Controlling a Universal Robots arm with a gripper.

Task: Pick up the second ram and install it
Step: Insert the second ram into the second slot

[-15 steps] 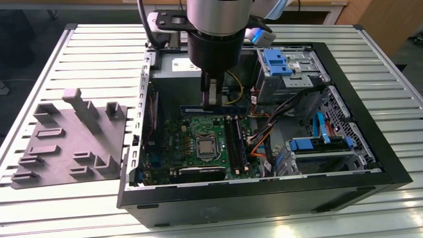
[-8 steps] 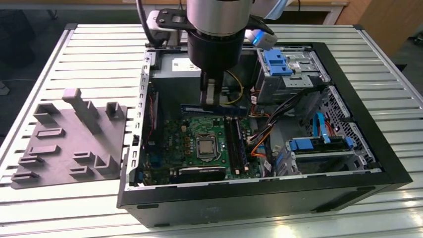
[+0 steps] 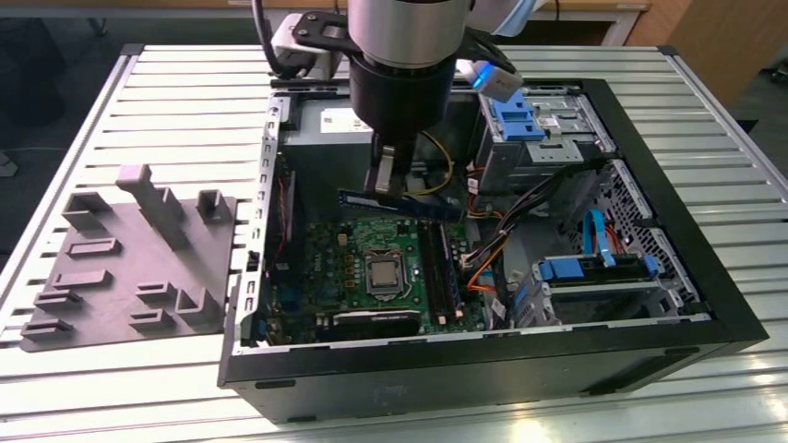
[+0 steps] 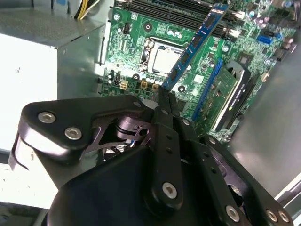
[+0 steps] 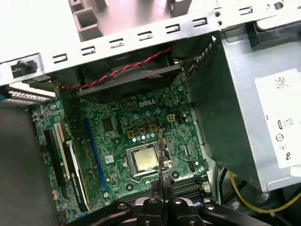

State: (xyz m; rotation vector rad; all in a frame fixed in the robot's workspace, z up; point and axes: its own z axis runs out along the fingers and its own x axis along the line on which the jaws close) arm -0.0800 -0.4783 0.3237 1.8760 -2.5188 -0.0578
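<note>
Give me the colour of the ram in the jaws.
The second ram is blue with black chips; clearest in the second wrist view.

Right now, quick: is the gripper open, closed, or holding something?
The gripper is shut on the thin, long, dark memory stick with black chips, holding it above the large green motherboard.

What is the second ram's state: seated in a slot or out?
Out: the gripper holds the second ram in the air above the motherboard.
</note>
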